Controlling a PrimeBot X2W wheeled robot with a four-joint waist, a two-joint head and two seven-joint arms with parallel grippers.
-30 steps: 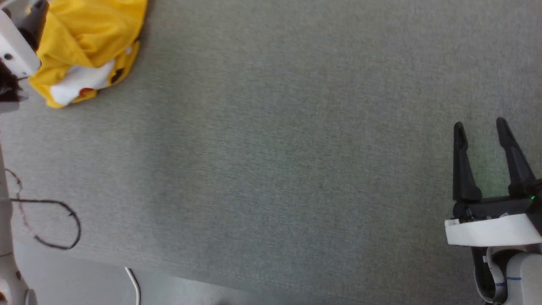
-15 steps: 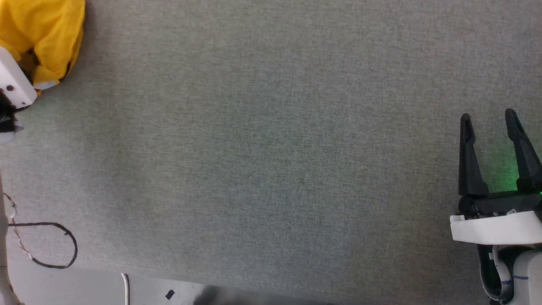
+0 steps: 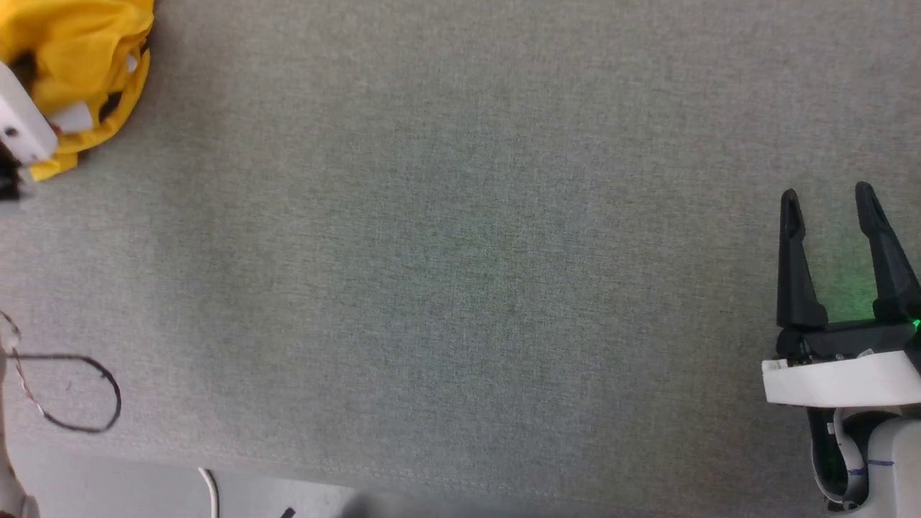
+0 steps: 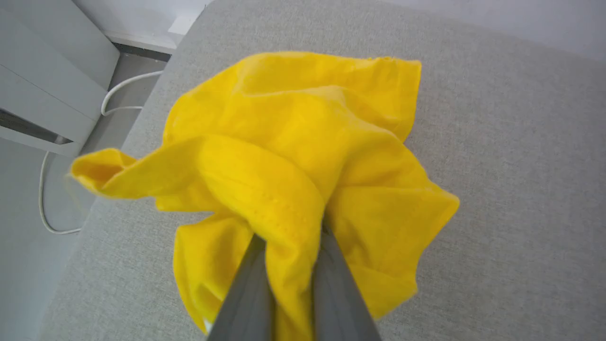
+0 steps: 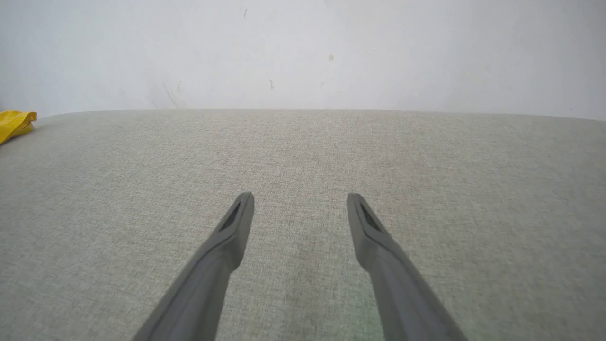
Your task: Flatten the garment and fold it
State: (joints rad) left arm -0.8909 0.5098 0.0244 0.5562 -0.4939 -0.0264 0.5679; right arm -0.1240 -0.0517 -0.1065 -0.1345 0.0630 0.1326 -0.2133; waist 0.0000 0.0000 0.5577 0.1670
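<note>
The bright yellow garment (image 3: 79, 57) sits bunched at the far left of the grey fabric surface (image 3: 460, 259). In the left wrist view my left gripper (image 4: 291, 241) is shut on a thick fold of the garment (image 4: 293, 156), and the crumpled cloth spreads out beyond the fingers (image 4: 246, 289). Its printed face is mostly hidden in the folds. The left arm's white wrist (image 3: 21, 137) covers part of the bunch. My right gripper (image 3: 827, 196) stands open over bare fabric at the right, far from the garment, with nothing between its fingers (image 5: 300, 199). A yellow tip of the garment (image 5: 14, 123) shows at that view's left edge.
A dark cable loop (image 3: 72, 392) lies near the surface's front left corner, and a white cable (image 3: 212, 489) runs past the front edge. Off the left side stand a pale cabinet (image 4: 42, 94) and a white cable (image 4: 123, 87) on the floor. A white wall (image 5: 303, 47) backs the surface.
The garment bunch and the left wrist have shifted toward the picture's upper left, and the large white and red print patch is now partly hidden. The view itself moved slightly. The right gripper stays open.
</note>
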